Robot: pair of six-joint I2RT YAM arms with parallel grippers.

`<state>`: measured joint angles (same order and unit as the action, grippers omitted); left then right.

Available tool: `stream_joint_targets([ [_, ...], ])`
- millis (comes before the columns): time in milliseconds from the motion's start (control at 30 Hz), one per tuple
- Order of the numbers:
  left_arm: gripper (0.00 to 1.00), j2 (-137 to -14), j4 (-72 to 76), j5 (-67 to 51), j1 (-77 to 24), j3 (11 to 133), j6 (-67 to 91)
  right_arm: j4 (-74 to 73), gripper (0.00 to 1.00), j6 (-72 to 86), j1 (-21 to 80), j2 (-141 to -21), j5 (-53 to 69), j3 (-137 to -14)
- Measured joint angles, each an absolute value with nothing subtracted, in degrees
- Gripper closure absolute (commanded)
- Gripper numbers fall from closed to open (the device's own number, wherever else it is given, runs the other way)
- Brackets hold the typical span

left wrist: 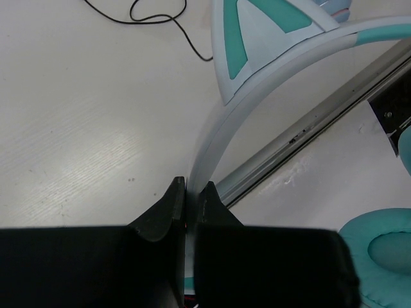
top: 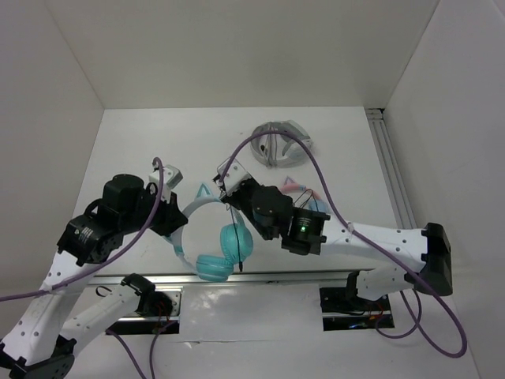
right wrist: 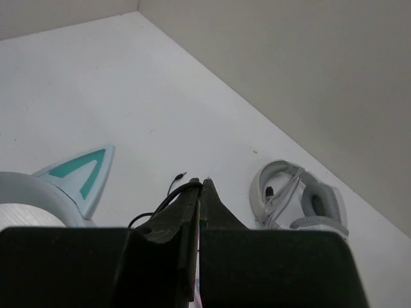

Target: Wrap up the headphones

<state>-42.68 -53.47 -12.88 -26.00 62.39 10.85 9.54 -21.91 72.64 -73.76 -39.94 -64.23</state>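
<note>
- A silver aluminium rail point(top: 260, 276) runs left to right along the near part of the white table point(top: 142, 134), just beyond the arm bases.
- The teal over-ear headphones with a pale headband and cat ears point(top: 225, 253) sit near the middle, between the two arms. Their two teal cups are just beside the rail, and the headband arches away to the left and far side.
- The left gripper point(left wrist: 191, 187) has its jaws drawn narrow, pinching the pale headband a little below one teal-faced ear. Only the left wrist view shows this grip, since the arm covers it from above. That view also shows a teal cup at its lower right and the rail passing under the headband.
- The right gripper point(right wrist: 200, 184) is just beyond the cups, and its jaws are pressed almost together on the thin black cable point(right wrist: 168, 192). The cable's plug end pokes out free just past the fingertips, which only the right wrist view shows. From above, a strand of cable hangs straight across the cups towards the rail.
- Pink cat-ear headphones point(top: 300, 189) show only from above, mostly hidden behind the right arm.
- Grey-and-white headphones point(top: 280, 144) lie far and right of centre, well apart from the teal pair.
- Plain white walls point(top: 237, 55) close the left, far and right sides, with bare table surface stretching from the grippers to the far-left corner.
</note>
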Motion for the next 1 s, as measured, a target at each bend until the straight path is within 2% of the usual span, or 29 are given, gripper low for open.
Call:
stream_joint_targets([
  [233,1.00,-44.49,-52.31,-9.50,-27.88,61.10,10.98,7.05,1.00,-21.06,73.23,-78.87,-37.74,-68.07],
  [533,1.00,-46.74,-52.75,-5.06,-30.04,60.99,11.00,7.18,1.00,-20.47,74.41,-79.22,-38.85,-68.93],
  [1000,1.00,-41.82,-53.47,-5.23,-29.28,61.52,13.65,6.04,0.98,-15.25,66.08,-80.90,-31.51,-68.36],
])
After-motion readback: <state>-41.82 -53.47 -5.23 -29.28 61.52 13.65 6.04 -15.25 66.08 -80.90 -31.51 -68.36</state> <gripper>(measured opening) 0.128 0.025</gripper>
